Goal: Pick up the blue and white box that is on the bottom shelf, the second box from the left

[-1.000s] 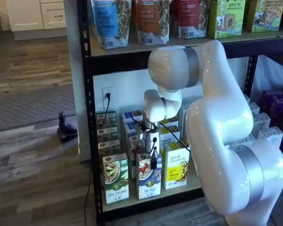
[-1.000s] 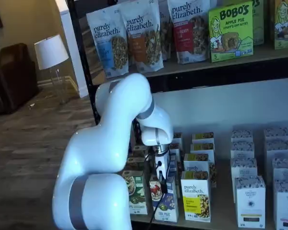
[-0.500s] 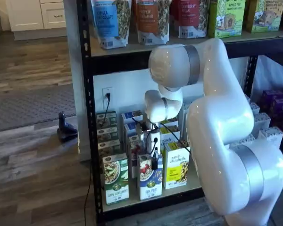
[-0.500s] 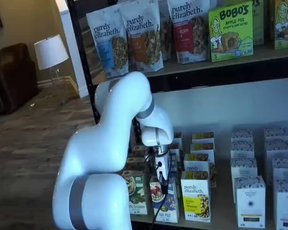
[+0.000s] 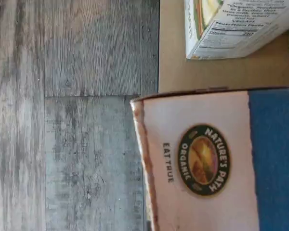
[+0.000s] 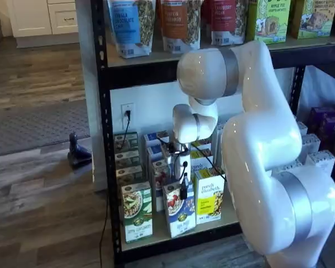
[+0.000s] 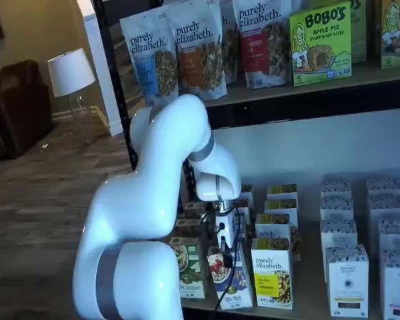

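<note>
The blue and white box (image 6: 178, 211) stands tilted at the front of the bottom shelf (image 6: 156, 237), between a green-and-white carton and a yellow carton. It also shows in a shelf view (image 7: 231, 279). My gripper (image 6: 182, 187) is at the box's top, its black fingers closed on it, seen too in a shelf view (image 7: 225, 244). In the wrist view the box's white top with a round Nature's Path logo (image 5: 203, 160) fills the lower right close up, with a blue side beside it. The fingers are hidden there.
A green-and-white carton (image 6: 137, 212) and a yellow carton (image 6: 207, 196) flank the box, with more rows behind. White boxes (image 7: 347, 280) stand further right. Granola bags (image 7: 199, 47) sit on the upper shelf. The wrist view shows grey wood floor (image 5: 86, 115) beyond the shelf edge.
The blue and white box has tipped and come forward and slightly up out of its row with my gripper on it. The arm's upper joints rose a little.
</note>
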`<state>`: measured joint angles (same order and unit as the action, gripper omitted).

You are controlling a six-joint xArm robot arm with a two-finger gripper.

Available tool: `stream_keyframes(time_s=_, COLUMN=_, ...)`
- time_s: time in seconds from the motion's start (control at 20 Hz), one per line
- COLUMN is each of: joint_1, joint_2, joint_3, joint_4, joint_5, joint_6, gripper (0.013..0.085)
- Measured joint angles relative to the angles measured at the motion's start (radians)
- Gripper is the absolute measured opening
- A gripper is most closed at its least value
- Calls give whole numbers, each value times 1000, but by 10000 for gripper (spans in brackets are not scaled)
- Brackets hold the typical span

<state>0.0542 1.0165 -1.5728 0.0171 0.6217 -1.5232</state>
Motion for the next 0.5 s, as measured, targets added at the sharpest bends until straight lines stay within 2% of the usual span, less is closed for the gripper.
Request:
stream_keyframes(time_s=0.05, joint_1=0, joint_2=-4, joint_3=5, joint_4=3, joint_5=-3, joint_6=-3, gripper=490)
stream_keyframes(time_s=0.1, joint_1=-1, joint_2=-8, joint_3=11, joint_4=5, joint_5=-9, joint_6=-5, gripper=450)
stream_keyframes(time_s=0.35, joint_1=1, joint_2=-21, joint_3=28, joint_4=-11, joint_5=-17, joint_6=11, gripper=450)
stream_keyframes(time_s=0.5, joint_1=5, joint_2=-32, joint_3=37, joint_4=-5, joint_5=-11, joint_6=9, gripper=450)
